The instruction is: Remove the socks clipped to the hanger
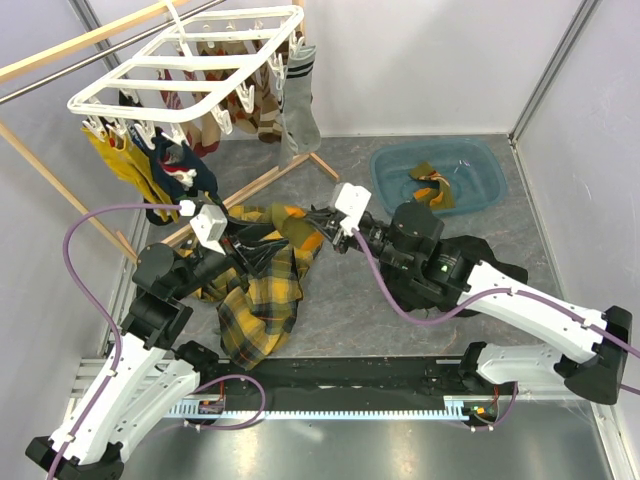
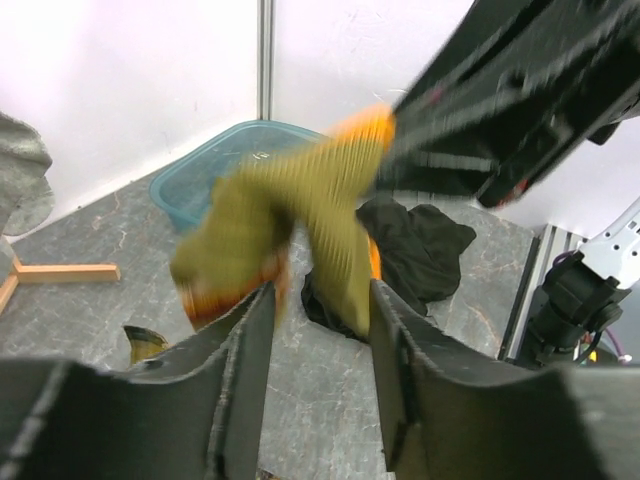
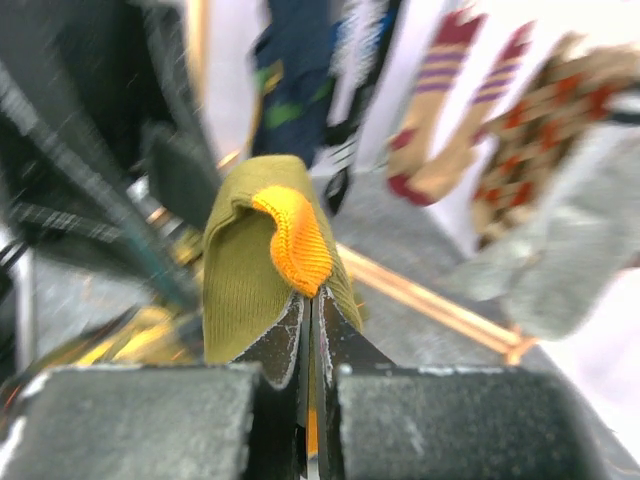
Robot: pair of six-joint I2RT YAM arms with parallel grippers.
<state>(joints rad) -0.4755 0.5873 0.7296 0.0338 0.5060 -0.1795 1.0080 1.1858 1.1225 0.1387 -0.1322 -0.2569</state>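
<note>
Holding bunched olive-orange socks, the blue basin sits far right.

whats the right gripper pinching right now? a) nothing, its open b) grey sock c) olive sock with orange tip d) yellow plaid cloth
c: in the right wrist view the right gripper is closed tight on the olive sock with orange tip, which folds over its fingertips.

The left arm and right arm reach from the near edge toward the middle of the tabletop. The right gripper has its jaws pinched on a sock. The left gripper is blurred, but its jaws seem parted.
</note>
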